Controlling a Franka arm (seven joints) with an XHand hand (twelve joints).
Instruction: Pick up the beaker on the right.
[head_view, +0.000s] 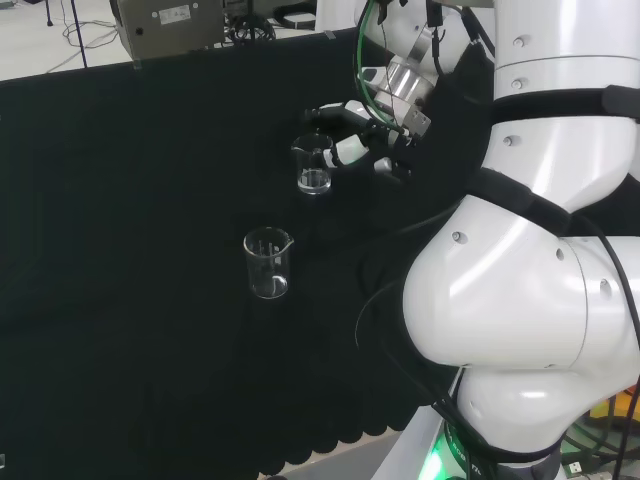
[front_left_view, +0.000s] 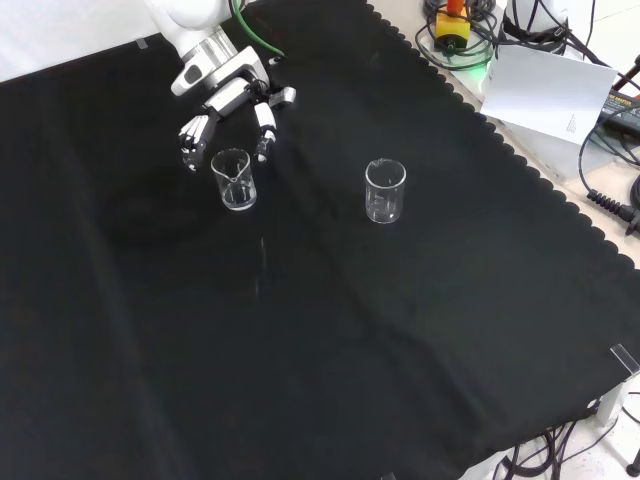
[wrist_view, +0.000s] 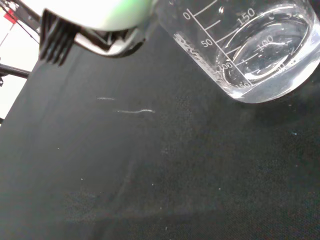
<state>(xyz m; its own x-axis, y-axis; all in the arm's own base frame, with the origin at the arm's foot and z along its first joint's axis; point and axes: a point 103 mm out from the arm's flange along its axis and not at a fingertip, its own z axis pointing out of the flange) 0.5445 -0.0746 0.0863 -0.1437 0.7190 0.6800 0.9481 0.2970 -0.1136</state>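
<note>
Two clear glass beakers stand upright on the black cloth. One beaker (head_view: 313, 167) (front_left_view: 233, 179) is right in front of the hand (head_view: 362, 137) (front_left_view: 228, 98). The hand is open, its fingers (front_left_view: 190, 130) and thumb (front_left_view: 265, 124) spread to either side of the beaker's rim, apart from the glass. Up close, the wrist view gives this beaker (wrist_view: 260, 50) with printed graduations and nothing inside, beside a blurred white part of the hand (wrist_view: 95, 12). The other beaker (head_view: 267, 263) (front_left_view: 385, 190) stands alone, well away from the hand.
The cloth's scalloped edge (front_left_view: 520, 160) runs down the right of the front view, with a white sheet (front_left_view: 550, 90) and cables beyond it. A grey box (head_view: 165, 25) sits past the cloth's far edge in the head view. The arm's white links (head_view: 530, 250) stand at that view's right.
</note>
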